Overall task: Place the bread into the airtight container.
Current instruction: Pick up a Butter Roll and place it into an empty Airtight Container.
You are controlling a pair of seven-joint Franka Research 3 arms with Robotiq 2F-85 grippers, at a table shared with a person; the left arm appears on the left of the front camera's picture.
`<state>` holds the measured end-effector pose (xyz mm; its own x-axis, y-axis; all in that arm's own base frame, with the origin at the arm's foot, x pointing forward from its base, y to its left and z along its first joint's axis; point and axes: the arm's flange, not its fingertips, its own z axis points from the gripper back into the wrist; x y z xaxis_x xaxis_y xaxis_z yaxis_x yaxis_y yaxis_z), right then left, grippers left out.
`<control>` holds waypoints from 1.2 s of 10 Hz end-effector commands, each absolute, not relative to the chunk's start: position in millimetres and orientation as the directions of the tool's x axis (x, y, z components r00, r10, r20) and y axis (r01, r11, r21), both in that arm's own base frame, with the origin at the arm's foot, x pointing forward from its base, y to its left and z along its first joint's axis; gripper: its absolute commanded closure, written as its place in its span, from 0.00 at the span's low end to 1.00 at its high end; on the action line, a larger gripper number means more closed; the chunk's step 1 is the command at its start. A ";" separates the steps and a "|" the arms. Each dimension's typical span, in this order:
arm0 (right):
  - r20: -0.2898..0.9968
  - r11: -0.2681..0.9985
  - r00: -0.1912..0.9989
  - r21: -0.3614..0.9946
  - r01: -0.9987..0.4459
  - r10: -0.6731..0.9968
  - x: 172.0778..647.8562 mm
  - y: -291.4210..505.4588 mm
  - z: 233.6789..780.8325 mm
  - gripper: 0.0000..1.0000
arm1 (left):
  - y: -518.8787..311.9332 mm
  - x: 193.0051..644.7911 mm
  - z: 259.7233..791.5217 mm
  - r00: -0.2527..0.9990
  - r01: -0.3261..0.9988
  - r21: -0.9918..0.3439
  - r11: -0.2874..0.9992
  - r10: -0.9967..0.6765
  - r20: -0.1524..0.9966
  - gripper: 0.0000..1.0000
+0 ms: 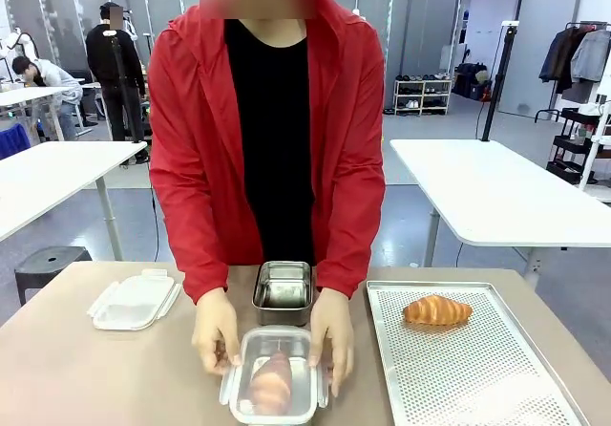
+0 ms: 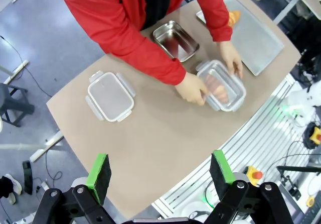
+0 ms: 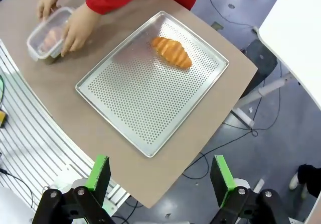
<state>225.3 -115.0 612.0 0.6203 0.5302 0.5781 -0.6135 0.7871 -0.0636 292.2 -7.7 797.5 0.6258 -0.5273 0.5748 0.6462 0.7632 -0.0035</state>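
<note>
A golden, ridged croissant [image 1: 436, 310] lies on the perforated metal tray [image 1: 477, 378]. A browner bread [image 1: 272, 383] sits inside the clear airtight container [image 1: 243, 369], which is held between the person's hands [image 1: 215, 329]. The bench [image 1: 95, 378] is tan and the workshop floor grey; the left end effector [image 2: 159, 170] and right end effector [image 3: 159, 170] both gape wide, empty.

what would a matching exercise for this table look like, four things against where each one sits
Things
1. croissant
2. steel container
3. loose clear lid
4. clear container with bread

Places
A. held between the person's hands
B. lying on the perforated tray
C. alone toward the robot's left side of the table
D. empty, between the person and the clear container

Pairs: 1-B, 2-D, 3-C, 4-A
</note>
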 end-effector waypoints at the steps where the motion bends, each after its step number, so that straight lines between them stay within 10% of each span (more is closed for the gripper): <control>1: 0.569 0.797 0.632 -0.069 -0.600 0.526 228.0 -116.2 614.9 0.00 | -8.7 292.0 799.8 0.619 0.651 -0.010 0.759 -0.524 0.584 0.00; 12: 0.569 0.797 0.632 -0.069 -0.600 0.526 228.0 -116.2 614.9 0.00 | -8.7 292.0 799.8 0.619 0.651 -0.010 0.759 -0.524 0.584 0.00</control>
